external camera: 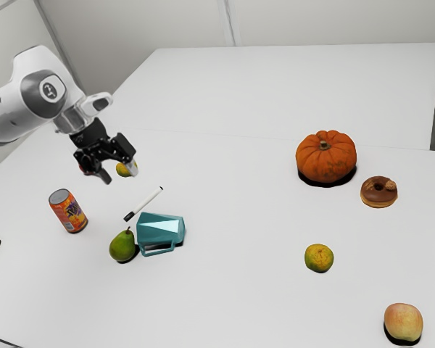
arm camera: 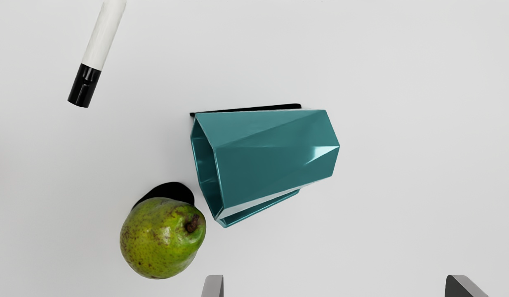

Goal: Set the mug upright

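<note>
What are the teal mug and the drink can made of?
Mug: probably glazed ceramic, though glossy plastic is possible; its smooth facets catch a bright highlight.
Can: likely thin metal, judging by its plain grey top and printed orange side.

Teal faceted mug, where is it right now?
In the exterior view, the teal faceted mug lies on its side left of centre, just beside the green pear and near the white, black-capped marker.
</note>
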`<state>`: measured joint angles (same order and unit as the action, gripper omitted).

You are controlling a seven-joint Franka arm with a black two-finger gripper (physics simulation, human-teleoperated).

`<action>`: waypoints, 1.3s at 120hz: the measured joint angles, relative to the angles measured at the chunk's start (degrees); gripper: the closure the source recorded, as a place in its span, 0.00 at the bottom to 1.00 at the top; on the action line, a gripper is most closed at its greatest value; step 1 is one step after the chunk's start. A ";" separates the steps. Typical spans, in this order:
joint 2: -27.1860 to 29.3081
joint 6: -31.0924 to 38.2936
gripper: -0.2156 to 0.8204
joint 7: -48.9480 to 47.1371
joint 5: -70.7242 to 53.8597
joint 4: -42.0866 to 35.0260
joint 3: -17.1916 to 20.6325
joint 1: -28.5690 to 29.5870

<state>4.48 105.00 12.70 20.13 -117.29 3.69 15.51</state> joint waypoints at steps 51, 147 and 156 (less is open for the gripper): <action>-4.11 10.71 0.23 12.84 12.25 -7.52 -2.10 2.54; -11.72 14.59 0.23 31.38 26.73 -9.47 -2.11 2.43; -11.95 14.32 0.23 32.45 27.52 -9.57 -2.11 2.43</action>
<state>-7.47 119.32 45.15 47.65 -126.87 1.58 17.94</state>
